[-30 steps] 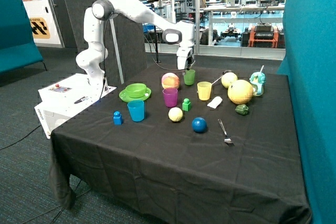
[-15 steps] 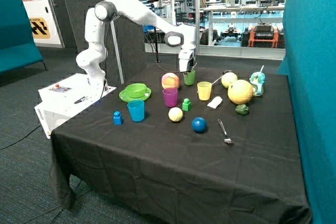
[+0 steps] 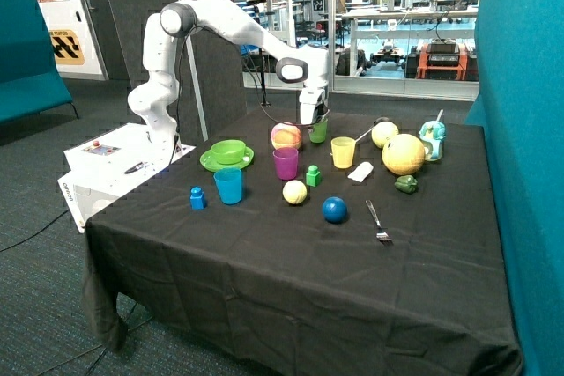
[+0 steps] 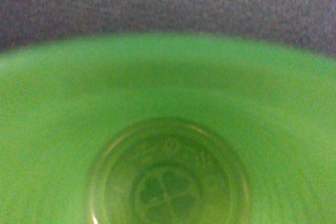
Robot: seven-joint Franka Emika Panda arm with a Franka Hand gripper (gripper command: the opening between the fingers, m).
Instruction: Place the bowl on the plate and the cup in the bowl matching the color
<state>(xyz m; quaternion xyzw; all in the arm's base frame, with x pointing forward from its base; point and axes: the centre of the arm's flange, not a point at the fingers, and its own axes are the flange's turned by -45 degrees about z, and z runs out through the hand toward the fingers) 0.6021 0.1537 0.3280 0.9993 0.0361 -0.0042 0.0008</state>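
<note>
The translucent green cup (image 3: 318,132) stands at the back of the table, between a peach-coloured fruit (image 3: 285,136) and the yellow cup (image 3: 343,152). My gripper (image 3: 313,118) is down at the cup's rim. In the wrist view the cup's inside and round bottom (image 4: 168,182) fill almost the whole picture, with black cloth beyond the rim. The lime-green bowl (image 3: 228,150) sits on the flat green plate (image 3: 208,163) near the table's edge by the robot base, well apart from the gripper.
A purple cup (image 3: 285,164), a green block (image 3: 313,175) and a yellow ball (image 3: 294,192) lie in front of the green cup. A blue cup (image 3: 228,186), a blue block (image 3: 197,197), a blue ball (image 3: 334,210), a fork (image 3: 377,220) and a large yellow fruit (image 3: 404,154) are also on the cloth.
My gripper has come down from above the green cup to its rim. The cup, bowl and plate have not moved.
</note>
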